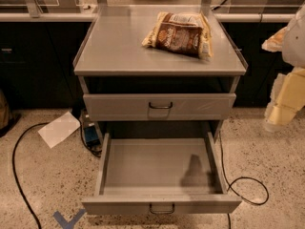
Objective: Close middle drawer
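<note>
Middle drawer [157,168] stands pulled out, bare inside; tool [286,97] at right edge, grip unclear.

I see the middle drawer [152,168] pulled far out toward me, wide shallow grey tray, level, low front panel with small dark U-shaped pull [162,208], my gripper [282,104] at the right edge, well apart

Right edge: gripper [284,99] blurred, partly cut off. Print on bag [178,32] unreadable. Bottom edge crops blue floor mark [66,219].
</note>
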